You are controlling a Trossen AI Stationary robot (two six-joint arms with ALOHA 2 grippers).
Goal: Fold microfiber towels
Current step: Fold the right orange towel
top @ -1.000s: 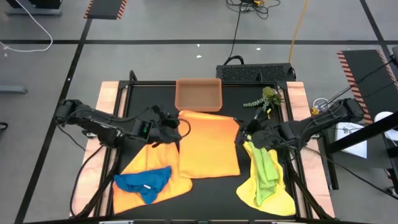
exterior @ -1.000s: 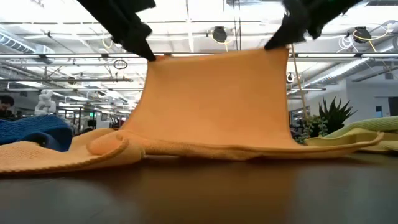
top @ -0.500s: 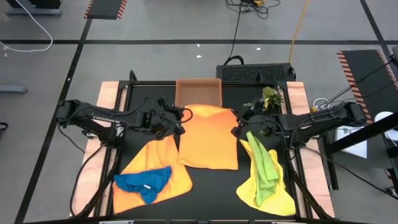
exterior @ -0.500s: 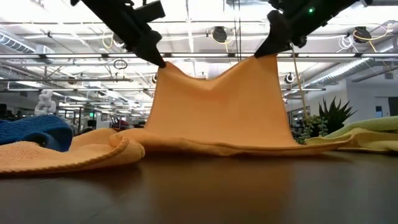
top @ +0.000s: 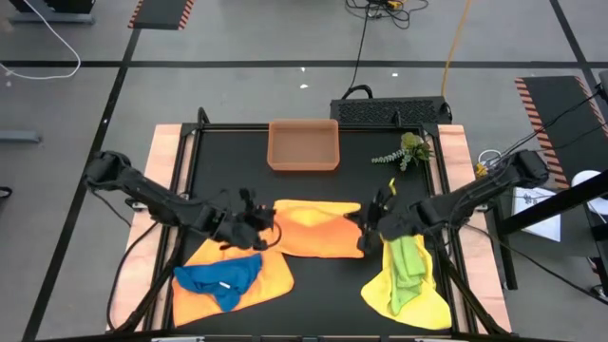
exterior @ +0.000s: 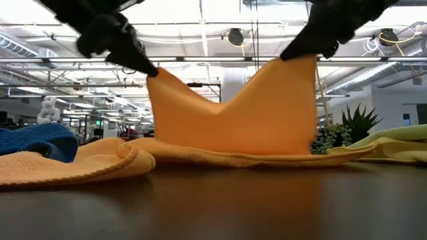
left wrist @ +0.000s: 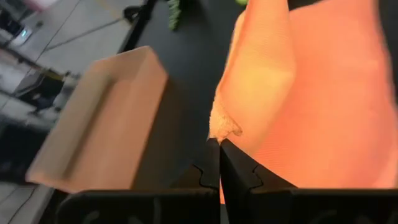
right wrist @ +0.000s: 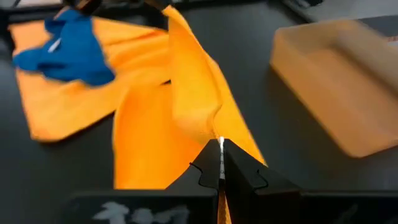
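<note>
- The orange towel [top: 316, 228] was held over the middle of the black worktop [top: 313, 185], lifted by two of its corners while its lower part rested on the surface.
- One corner was pinched in the left hand [top: 263, 226], clenched on the cloth at the towel's left side; in the left wrist view the corner [left wrist: 222, 127] was seen clamped between the closed fingers [left wrist: 214, 163].
- The other corner was pinched in the right hand [top: 372, 225], likewise clenched on the cloth at the towel's right side; the right wrist view showed the fabric [right wrist: 199, 112] running into the closed fingers [right wrist: 214, 167].
- In the low view the towel [exterior: 233, 113] was seen stretched between the two hands, sagging in a dip between the raised corners.
- A yellow-orange towel [top: 271, 275] was spread flat at the front left of the worktop, with a crumpled blue towel [top: 220, 278] lying on it.
- A yellow towel [top: 418, 302] was lying at the front right, with a lime green towel [top: 407, 261] laid across it, just beside the right hand.
- An orange-brown tray [top: 304, 144] was placed at the back of the worktop, well apart from the held towel.
- A small green plant sprig [top: 404, 152] was lying to the right of the tray.
</note>
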